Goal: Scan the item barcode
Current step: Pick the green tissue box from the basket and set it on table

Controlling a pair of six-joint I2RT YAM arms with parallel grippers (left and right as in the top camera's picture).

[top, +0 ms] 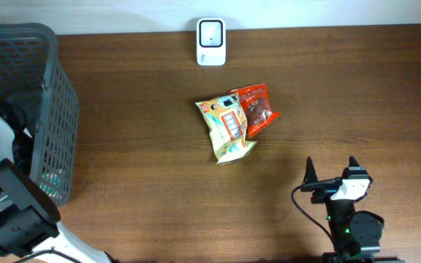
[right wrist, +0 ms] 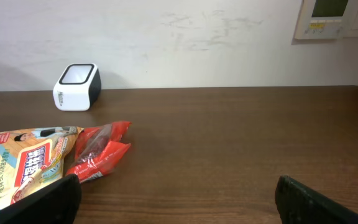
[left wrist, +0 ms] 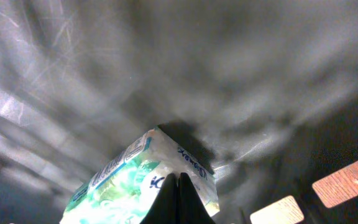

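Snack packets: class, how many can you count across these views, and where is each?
3. A yellow packet on the table, a red packet against its right side, and a green-and-white packet inside the basket, pinched by the left hand. The basket may hide more.

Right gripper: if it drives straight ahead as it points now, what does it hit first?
Nothing close: right gripper points over table; snack bags sit left of that line. Depth unclear.

- Reaching with left arm [top: 12, 196] down inside the basket [top: 58, 124], left gripper [left wrist: 178, 190] pinched fully closed
- Resting well apart from the basket, off to its right, right gripper [top: 331, 172] spread wide, fingers [right wrist: 42, 202] level and pointing forward
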